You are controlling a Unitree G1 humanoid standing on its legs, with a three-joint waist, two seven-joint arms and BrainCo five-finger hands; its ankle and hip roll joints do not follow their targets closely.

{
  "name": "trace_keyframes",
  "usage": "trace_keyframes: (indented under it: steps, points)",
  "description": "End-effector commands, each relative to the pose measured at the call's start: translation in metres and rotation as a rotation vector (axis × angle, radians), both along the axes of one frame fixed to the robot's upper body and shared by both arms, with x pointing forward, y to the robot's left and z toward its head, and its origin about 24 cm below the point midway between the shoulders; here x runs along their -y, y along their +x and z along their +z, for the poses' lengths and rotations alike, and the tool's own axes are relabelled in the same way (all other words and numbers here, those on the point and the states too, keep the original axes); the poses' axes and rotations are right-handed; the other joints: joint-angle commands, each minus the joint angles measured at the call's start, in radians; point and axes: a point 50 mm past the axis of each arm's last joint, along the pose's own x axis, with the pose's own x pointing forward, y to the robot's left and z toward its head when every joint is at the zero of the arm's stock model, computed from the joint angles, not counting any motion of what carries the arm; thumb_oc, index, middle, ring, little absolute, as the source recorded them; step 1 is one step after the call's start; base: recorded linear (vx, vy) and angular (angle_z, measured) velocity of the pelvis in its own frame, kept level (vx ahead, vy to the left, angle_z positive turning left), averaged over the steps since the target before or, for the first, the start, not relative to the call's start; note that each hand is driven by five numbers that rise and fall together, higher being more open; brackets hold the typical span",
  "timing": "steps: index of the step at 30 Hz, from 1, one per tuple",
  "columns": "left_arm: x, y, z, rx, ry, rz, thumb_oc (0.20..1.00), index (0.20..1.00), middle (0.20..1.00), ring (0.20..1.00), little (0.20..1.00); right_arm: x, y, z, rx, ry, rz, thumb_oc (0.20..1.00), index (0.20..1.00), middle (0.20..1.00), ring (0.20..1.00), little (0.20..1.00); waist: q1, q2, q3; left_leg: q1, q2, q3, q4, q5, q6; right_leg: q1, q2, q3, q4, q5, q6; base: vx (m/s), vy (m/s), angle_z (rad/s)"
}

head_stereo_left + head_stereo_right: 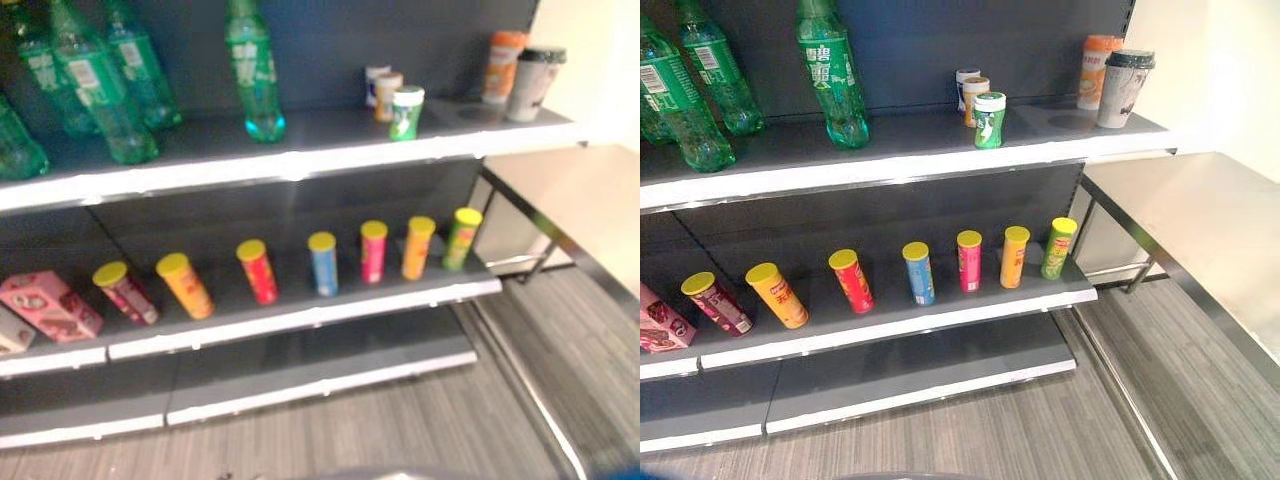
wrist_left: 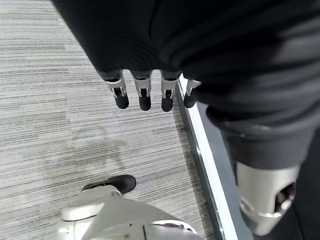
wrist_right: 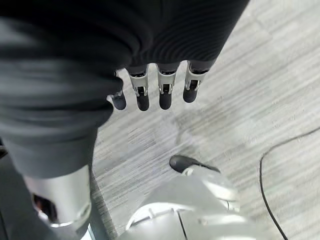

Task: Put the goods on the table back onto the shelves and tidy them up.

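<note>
Both hands hang down over the grey striped floor [image 1: 1040, 430], nothing in either: left hand [image 2: 145, 95] w/ fingers straight & relaxed beside the shelf's base edge, right hand [image 3: 150, 95] same, fingers loose, empty. Shelf unit [image 1: 890, 150] stands ahead, dark back panel, white-edged boards. Top shelf: green soda bottles, one [image 1: 830, 75] upright near the middle, others [image 1: 685, 100] grouped at the left end; 3 small canisters clustered right of centre, the front one green w/ a white lid [image 1: 989, 120], a tan one [image 1: 975, 98] & a white/blue one [image 1: 966, 85] behind it; at the far right end an orange cup [image 1: 1095, 70] just beside a grey lidded cup [image 1: 1123, 88]. Middle shelf: row of 7 chip tubes w/ yellow lids, standing upright, spaced apart. L to R: dark red [image 1: 718, 303], orange [image 1: 778, 295], red [image 1: 851, 281], blue [image 1: 919, 272], pink [image 1: 969, 260], orange [image 1: 1013, 256], green [image 1: 1057, 247]. Pink box [image 1: 658, 322] lies at the left end of that shelf, near the dark red tube. Bottom shelf [image 1: 910, 370] sits low, just above the floor. Steel tabletop [image 1: 1200, 220] on the right of the shelf unit, its bare surface running toward the near right.
</note>
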Motion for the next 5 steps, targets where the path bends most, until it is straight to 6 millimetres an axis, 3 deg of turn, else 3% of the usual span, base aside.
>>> trace_keyframes:
  steps: [1, 5]
  points:
    - [-0.0131, 0.0178, 0.0058, 0.060, 0.053, -0.036, 1.000, 1.000, 1.000, 1.000, 1.000, 0.0050, 0.0112, 0.0008, -0.033, -0.046, 0.104, 1.000, 1.000, 1.000, 1.000, 1.000, 0.022, -0.045, 0.006, -0.016, -0.036, -0.063, -0.074, 0.005, -0.035, 0.132, -0.021, 0.020, -0.184, 0.056, 0.051, 0.04, 0.002, 0.08]
    - [-0.0134, 0.0194, 0.0059, 0.066, 0.048, -0.026, 1.000, 1.000, 1.000, 1.000, 1.000, 0.0044, 0.0148, 0.0008, -0.028, -0.041, 0.111, 1.000, 1.000, 1.000, 1.000, 1.000, 0.024, -0.046, 0.009, -0.016, -0.036, -0.062, -0.074, 0.004, -0.033, 0.130, -0.024, 0.024, -0.179, 0.057, 0.052, 0.02, 0.003, 0.04]
